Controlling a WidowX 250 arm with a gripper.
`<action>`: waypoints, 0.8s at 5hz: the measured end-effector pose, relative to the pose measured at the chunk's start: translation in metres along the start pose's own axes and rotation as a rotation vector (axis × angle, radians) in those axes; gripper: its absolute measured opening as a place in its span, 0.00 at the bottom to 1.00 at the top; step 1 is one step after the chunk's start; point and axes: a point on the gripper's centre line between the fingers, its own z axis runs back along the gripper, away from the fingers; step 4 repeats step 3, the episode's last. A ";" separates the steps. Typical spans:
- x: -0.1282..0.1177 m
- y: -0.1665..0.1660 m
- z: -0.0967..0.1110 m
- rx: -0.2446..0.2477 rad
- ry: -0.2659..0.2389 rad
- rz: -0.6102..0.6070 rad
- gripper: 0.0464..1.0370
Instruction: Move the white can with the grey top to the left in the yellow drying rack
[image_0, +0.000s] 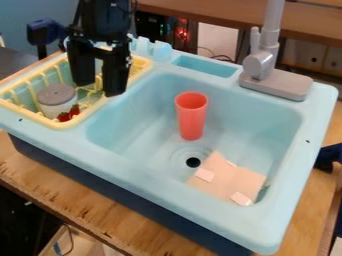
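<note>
In the camera view, a short white round container with a grey top (57, 100) stands in the yellow plastic dish rack (48, 121) at the left of the light-blue toy sink unit (217, 228). Its grey top faces up and its short, stout body looks upright, the long axis running roughly vertical. Two red toy strawberries (63, 117) lie just beside it, toward the rack's near corner. The black two-finger gripper (98, 89) hangs over the rack, near the container and apart from it, coming down from the top edge of the view. It is open, its fingers (116, 75) standing clearly apart and pointing down, with part of the rack seen between them; whether their tips touch the rack, I cannot tell. In the basin, a tall orange-red plastic cup (191, 120) stands upright, its long axis close to vertical, its open mouth facing up. It sits behind the dark round drain hole (193, 162). A beige flat piece with small white patches (227, 177) lies in the near right part of the basin, partly raised against the wall. The grey toy faucet (260, 67) stands on the rear rim, and the unit rests on a wooden table (87, 211).
</note>
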 end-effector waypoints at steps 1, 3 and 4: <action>0.007 -0.006 0.023 0.069 -0.056 -0.002 0.96; -0.019 -0.048 0.067 0.326 -0.101 0.082 0.96; -0.019 -0.048 0.067 0.326 -0.101 0.082 0.96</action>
